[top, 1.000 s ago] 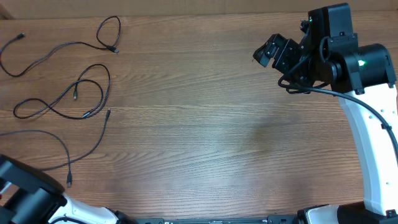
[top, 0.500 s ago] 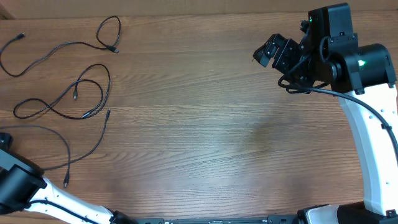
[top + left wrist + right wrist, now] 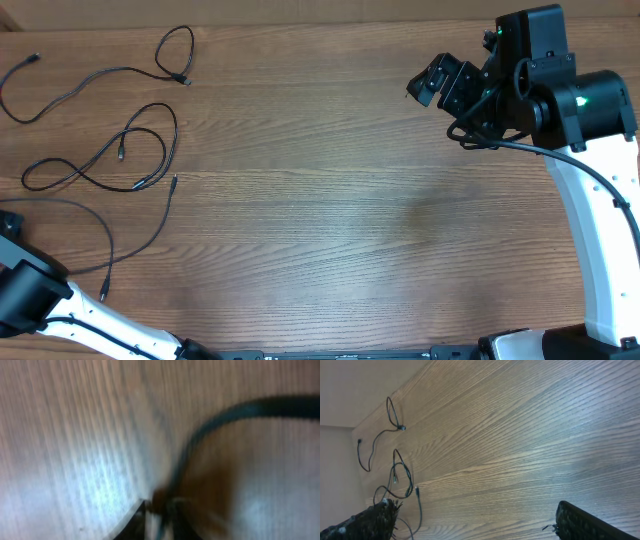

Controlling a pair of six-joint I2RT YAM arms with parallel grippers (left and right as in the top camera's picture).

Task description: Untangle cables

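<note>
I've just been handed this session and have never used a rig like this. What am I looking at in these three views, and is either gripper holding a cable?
These are two robot arms at a wooden table, each ending in a two-finger gripper. The overhead view looks straight down. The left arm comes in at the bottom left. The right arm stands at the right, with the right gripper raised, open and empty. The thin black cables lie in loose loops at the table's left end.

The other two views come from cameras on the wrists. The right wrist view looks across the table toward those cables, with its fingers wide apart at the bottom corners. The left wrist view is blurred. One cable runs down to the fingertips of the left gripper, but I cannot tell whether it is clamped.
</note>
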